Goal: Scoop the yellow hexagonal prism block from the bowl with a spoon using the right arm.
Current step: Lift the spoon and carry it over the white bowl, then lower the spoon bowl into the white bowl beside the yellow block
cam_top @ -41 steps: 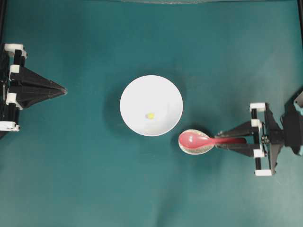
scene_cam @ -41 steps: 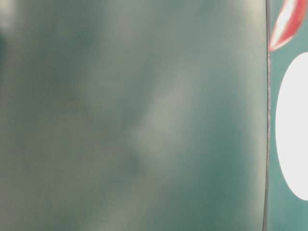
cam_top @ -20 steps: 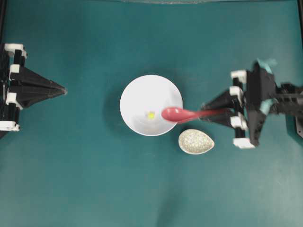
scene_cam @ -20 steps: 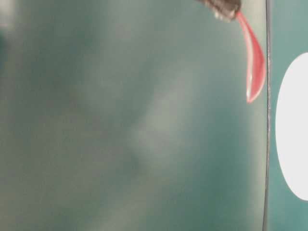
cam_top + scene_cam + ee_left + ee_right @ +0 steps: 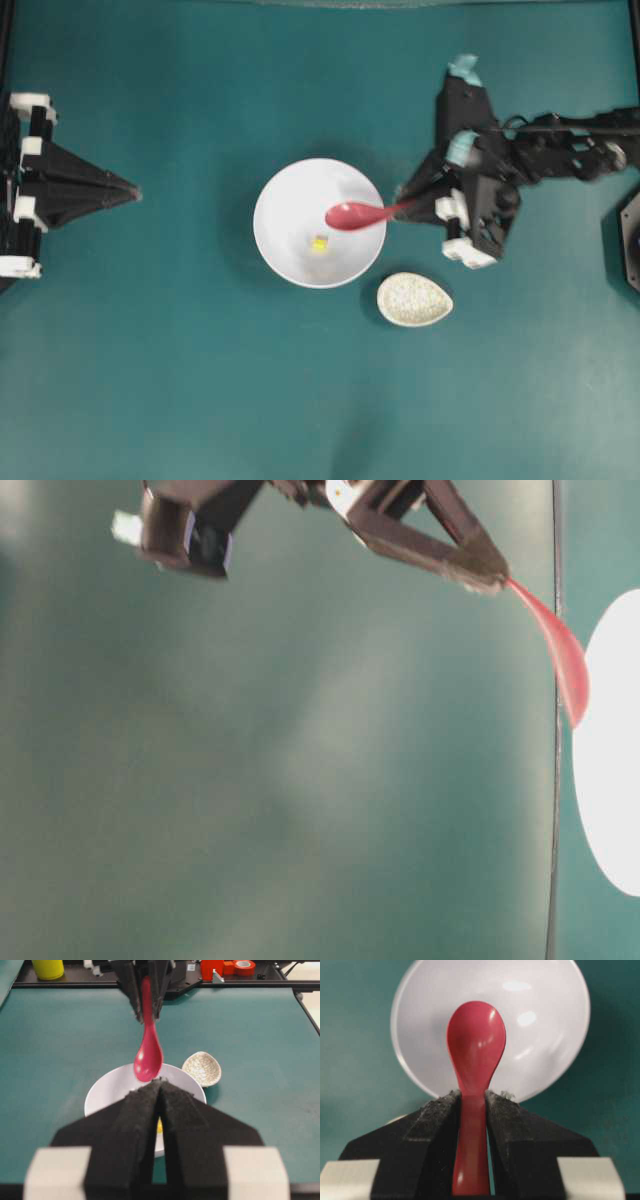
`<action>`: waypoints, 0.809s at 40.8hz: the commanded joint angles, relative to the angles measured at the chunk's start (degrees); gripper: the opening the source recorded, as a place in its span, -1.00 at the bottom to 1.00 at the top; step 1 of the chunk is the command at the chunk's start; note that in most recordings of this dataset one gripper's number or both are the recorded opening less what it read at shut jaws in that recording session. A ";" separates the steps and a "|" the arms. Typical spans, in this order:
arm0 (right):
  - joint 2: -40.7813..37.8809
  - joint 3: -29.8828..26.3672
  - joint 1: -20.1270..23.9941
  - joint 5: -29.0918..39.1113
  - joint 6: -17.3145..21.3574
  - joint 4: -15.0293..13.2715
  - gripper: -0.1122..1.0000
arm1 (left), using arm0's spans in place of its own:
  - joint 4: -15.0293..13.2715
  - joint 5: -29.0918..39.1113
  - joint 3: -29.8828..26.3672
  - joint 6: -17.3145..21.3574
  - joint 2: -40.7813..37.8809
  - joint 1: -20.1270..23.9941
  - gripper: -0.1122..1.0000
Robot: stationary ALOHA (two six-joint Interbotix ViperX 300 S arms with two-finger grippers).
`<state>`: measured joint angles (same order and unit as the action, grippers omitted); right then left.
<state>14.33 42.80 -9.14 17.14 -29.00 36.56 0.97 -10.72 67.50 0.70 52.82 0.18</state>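
The white bowl (image 5: 290,200) sits mid-table with the tiny yellow block (image 5: 319,243) inside, near its front. My right gripper (image 5: 404,205) is shut on the handle of the red-pink spoon (image 5: 350,215). The scoop hangs over the bowl's right half, above and right of the block and apart from it. In the right wrist view the spoon (image 5: 476,1040) points at the bowl (image 5: 545,1035), and the block is hidden. My left gripper (image 5: 135,190) is shut and empty at the far left. In its view the block (image 5: 159,1126) peeks between the fingers.
The speckled oval spoon rest (image 5: 414,299) lies empty just right of and in front of the bowl. A yellow container (image 5: 48,968) and orange items (image 5: 220,967) stand beyond the far table edge.
My right gripper lifted the spoon off the spoon rest and carried it left and back. The scoop now reaches further over the bowl. The left arm has not moved.
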 commanded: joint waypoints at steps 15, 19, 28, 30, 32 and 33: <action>-8.53 -12.04 -2.20 13.97 1.23 -5.62 -0.40 | 0.18 -0.44 -1.14 -0.09 -0.35 0.00 -0.82; -9.49 -13.18 -2.20 16.52 2.99 -7.29 -0.40 | 0.18 -0.53 -1.14 -0.09 -0.44 0.09 -0.82; -10.46 -14.68 -2.11 20.30 8.70 -11.87 -0.40 | 0.18 -0.53 -1.05 -0.09 -0.62 0.09 -0.82; -10.63 -15.03 -2.02 21.18 9.14 -12.48 -0.40 | 0.18 -0.62 -1.14 -0.09 -0.62 0.00 -0.82; -10.90 -15.29 -1.67 21.53 9.23 -12.74 -0.40 | 0.18 -0.53 -1.14 -0.09 -0.62 0.09 -0.82; -10.99 -15.47 -1.49 21.71 9.32 -12.92 -0.40 | 0.18 -0.62 -1.05 -0.09 -0.62 0.00 -0.82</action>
<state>2.90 29.00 -11.25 38.32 -19.86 24.17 0.97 -10.72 67.50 0.70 52.56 0.18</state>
